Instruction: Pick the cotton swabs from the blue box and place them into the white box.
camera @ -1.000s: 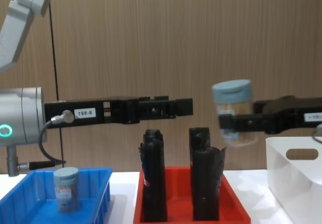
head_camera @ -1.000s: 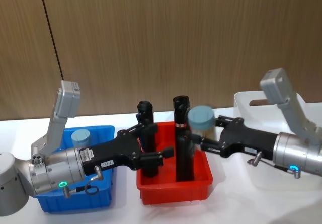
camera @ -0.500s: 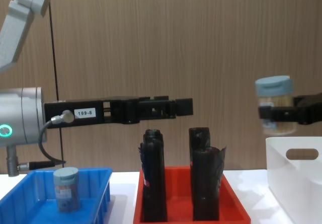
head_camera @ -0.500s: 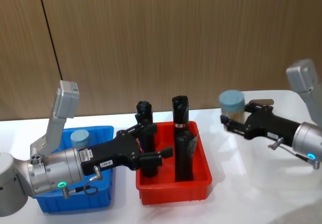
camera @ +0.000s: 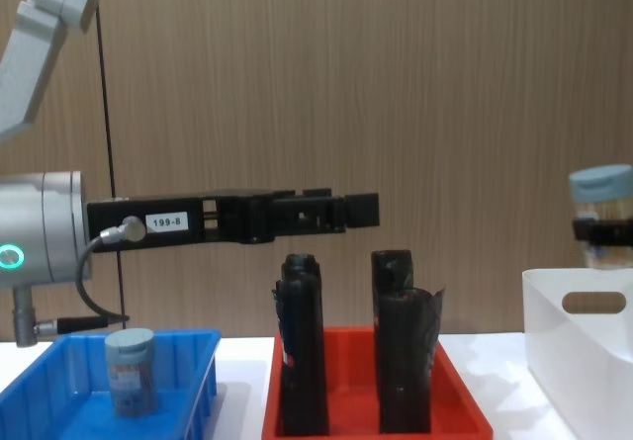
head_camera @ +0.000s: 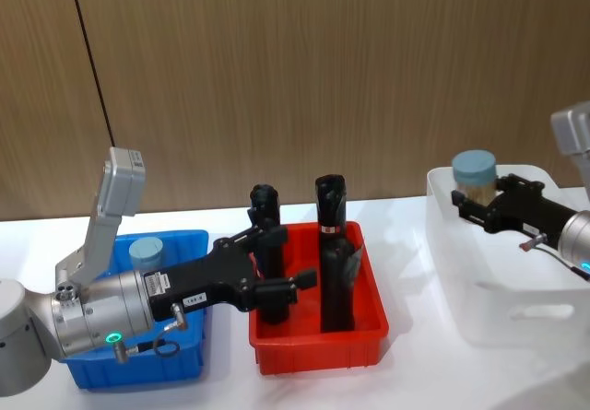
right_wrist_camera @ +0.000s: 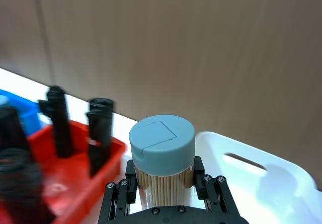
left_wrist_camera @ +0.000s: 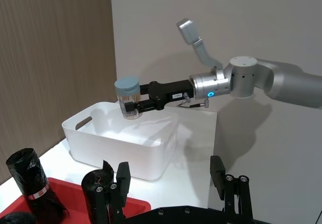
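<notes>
**Swab jar now over the white box**

The swab jar (head_camera: 474, 167) is up in the air, above the left part of the white box (head_camera: 498, 316). It stands straight, with its lid on top. A second ago it hung by the right side of the red tray (head_camera: 318, 353). It has moved right since then. So I think the carrying is nearly done. What is left is to go down and let go.

The right gripper (head_camera: 477, 198) squeezes the jar from both sides, just under the lid. It reaches in from the right.

A second jar (head_camera: 147, 251) waits in the blue box (head_camera: 138, 371) on the left. The left gripper (head_camera: 286, 261) has stayed put above the red tray, by the black rolls (head_camera: 330, 244). Its fingers are apart and hold nothing.
</notes>
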